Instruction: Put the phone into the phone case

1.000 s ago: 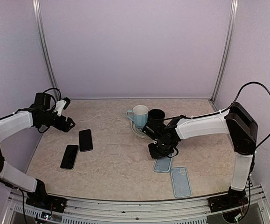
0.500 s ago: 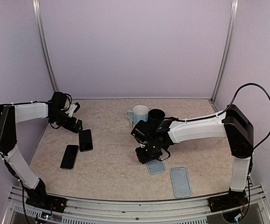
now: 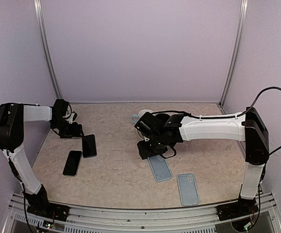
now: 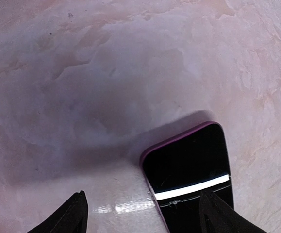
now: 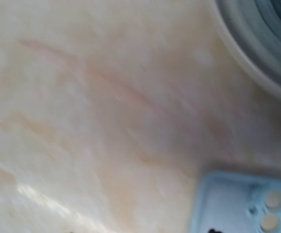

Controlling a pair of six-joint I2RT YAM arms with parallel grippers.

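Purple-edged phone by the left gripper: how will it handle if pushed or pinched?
The phone looks rigid and flat, so likely stiff. Glossy and reflective, so probably slippery. Lying flush on the table, it may slide before lifting.

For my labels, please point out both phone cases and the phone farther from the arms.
Left case point(image 3: 160, 170): top view, middle.
Right case point(image 3: 188, 189): top view, middle.
Far phone point(image 3: 89, 145): top view, dark screen.

White-sleeved left arm point(image 3: 33, 112) and right arm point(image 3: 213, 130) have black joints and looping cables.
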